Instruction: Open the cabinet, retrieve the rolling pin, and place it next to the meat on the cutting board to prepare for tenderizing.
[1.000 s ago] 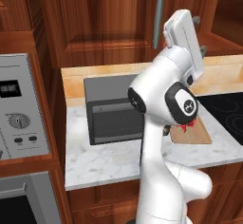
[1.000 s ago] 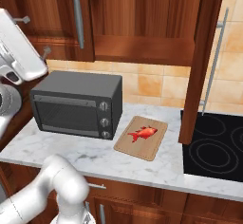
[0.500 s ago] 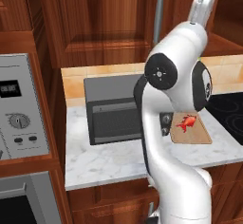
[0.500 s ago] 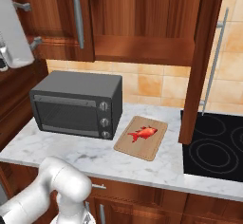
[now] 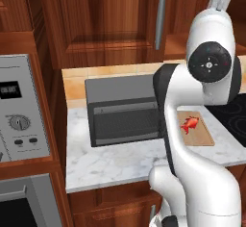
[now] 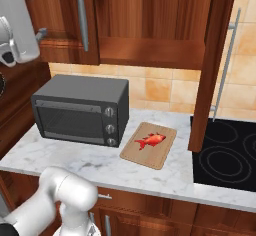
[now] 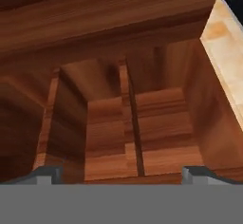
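Fingers [image 7: 121,173] spread wide toward cabinet [image 7: 142,123] interior, hand view.

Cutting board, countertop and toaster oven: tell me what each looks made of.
Cutting board: light tan wood, matte, faint grain. Countertop: white marble or a look-alike, grey veining, smooth. Toaster oven: probably painted metal, dark grey and matte, with a darker door that could be glass.

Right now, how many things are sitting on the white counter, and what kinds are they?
Toaster oven: 1
Cutting board: 1
Meat, on the board: 1
Total: 3
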You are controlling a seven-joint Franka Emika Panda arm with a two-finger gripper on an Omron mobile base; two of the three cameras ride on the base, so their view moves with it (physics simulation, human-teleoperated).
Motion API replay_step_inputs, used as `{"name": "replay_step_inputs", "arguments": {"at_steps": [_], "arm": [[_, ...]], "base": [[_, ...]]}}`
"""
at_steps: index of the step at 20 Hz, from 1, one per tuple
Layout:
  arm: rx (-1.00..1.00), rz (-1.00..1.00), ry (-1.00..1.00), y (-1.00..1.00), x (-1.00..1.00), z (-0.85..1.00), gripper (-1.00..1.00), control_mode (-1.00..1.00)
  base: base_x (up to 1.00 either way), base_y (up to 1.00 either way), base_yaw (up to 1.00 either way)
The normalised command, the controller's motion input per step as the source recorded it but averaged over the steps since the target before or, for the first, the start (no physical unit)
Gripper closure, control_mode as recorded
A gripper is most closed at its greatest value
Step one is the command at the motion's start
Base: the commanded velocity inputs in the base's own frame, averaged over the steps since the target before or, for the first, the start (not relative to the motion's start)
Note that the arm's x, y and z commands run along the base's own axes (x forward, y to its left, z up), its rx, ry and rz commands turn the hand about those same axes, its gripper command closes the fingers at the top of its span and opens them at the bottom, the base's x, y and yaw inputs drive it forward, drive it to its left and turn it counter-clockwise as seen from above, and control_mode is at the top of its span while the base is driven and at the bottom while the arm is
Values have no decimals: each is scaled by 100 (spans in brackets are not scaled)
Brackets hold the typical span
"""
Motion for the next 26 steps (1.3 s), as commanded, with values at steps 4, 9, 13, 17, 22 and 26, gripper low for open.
{"name": "replay_step_inputs", "arguments": {"at_steps": [4, 9, 13, 17, 22, 26], "arm": [[-48, 1, 16, 0, 0, 4, -100, -100], [-53, 0, 22, 0, 0, 11, -100, -100], [-51, 4, 22, 0, 0, 30, -100, -100], [-53, 11, 31, 4, 0, 6, -100, -100], [-53, 17, 47, 10, 7, -37, -100, -100], [-30, 6, 18, 9, 2, -52, -100, -100]], "base": [[0, 0, 0], [0, 0, 0], [0, 0, 0], [0, 0, 0], [0, 0, 0], [0, 0, 0]]}}
